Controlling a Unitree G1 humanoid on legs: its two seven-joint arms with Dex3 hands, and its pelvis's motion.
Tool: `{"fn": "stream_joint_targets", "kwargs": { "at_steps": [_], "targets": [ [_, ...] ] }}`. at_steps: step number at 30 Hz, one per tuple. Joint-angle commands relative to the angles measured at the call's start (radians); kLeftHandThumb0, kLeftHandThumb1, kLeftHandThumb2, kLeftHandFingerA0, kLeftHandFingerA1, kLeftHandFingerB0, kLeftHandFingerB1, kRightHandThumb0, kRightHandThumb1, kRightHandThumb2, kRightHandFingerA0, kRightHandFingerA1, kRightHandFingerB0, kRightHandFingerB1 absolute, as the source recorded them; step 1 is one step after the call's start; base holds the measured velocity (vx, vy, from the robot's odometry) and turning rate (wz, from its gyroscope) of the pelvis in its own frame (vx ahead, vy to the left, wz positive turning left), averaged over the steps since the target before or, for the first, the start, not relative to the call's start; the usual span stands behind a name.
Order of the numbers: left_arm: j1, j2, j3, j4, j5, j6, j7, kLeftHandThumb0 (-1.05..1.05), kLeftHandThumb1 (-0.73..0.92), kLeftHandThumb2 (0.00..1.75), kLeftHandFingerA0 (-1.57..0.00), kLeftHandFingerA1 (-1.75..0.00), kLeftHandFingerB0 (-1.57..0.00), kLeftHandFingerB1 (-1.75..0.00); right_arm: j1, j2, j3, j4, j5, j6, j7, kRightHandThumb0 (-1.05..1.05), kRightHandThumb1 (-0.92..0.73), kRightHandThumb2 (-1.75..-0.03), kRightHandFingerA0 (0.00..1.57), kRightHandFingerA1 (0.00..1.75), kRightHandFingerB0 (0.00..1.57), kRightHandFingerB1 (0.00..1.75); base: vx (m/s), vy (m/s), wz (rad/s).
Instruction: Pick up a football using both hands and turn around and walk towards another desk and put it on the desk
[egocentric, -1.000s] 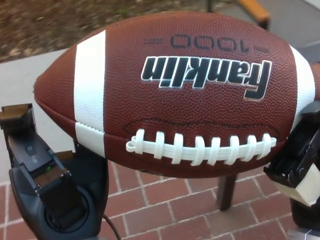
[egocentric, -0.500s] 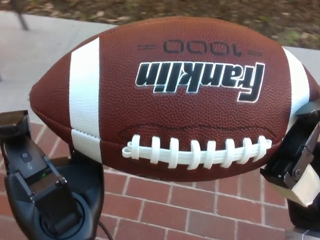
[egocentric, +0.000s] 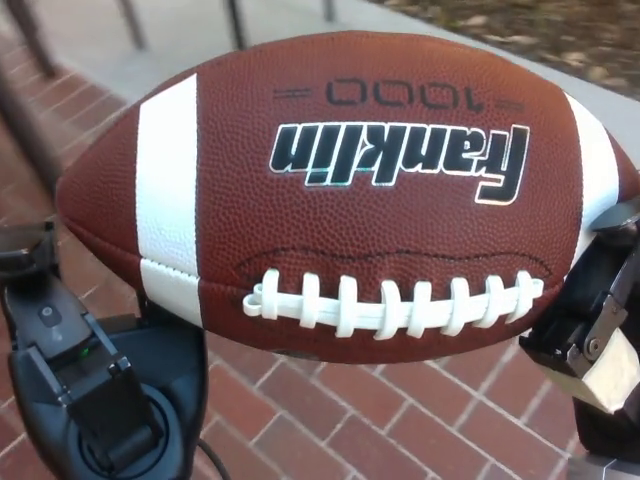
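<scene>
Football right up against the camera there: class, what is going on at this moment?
A robot is carrying a brown Franklin football between its two black hands. The left hand supports the end with the white stripe, and the right hand presses on the opposite end. The ball is lifted, laces facing the camera, with the printed name reading upside down. Below it lie red brick paving and a strip of grey concrete. No desk is visible.

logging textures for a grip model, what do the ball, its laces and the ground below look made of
Ball: brown pebbled leather or a synthetic look-alike, slightly glossy, judging by the fine grain; pebbled white stripes.
Laces: smooth white moulded plastic or rubber, seemingly.
Ground: matte red brick paving with pale mortar joints.
</scene>
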Motion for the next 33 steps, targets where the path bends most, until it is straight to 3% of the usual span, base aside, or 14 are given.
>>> {"fn": "stream_joint_targets", "kwargs": {
  "at_steps": [1,11,18,33],
  "targets": [
    [-0.001,0.011,-0.137,0.002,0.100,0.274,-0.029,-0.17,0.55,1.35,-0.89,-1.75,-0.75,-1.71,-0.033,0.006,0.088,0.018,-0.002,0.060,0.094,-0.17,-0.47,-1.50,1.04,1.75,1.01,1.59,-0.02,0.063,1.09],
    [-0.004,0.005,-0.149,0.007,0.089,0.264,-0.012,-0.16,0.55,1.34,-0.90,-1.75,-0.76,-1.71,-0.036,0.004,0.083,0.009,-0.004,0.077,0.087,-0.17,-0.47,-1.51,1.06,1.75,1.02,1.59,0.02,0.131,1.01],
    [-0.007,0.011,-0.144,0.007,0.095,0.268,-0.008,-0.18,0.55,1.34,-0.90,-1.75,-0.75,-1.72,-0.038,0.008,0.084,0.017,-0.006,0.069,0.086,-0.16,-0.47,-1.49,1.05,1.75,1.00,1.59,0.04,-0.106,0.92],
    [-0.003,0.020,-0.149,0.001,0.091,0.258,-0.005,-0.17,0.52,1.34,-0.89,-1.75,-0.76,-1.70,-0.042,0.015,0.093,0.024,0.007,0.068,0.086,-0.17,-0.47,-1.52,1.06,1.75,1.02,1.59,0.10,-0.044,0.44]
  ]
}}
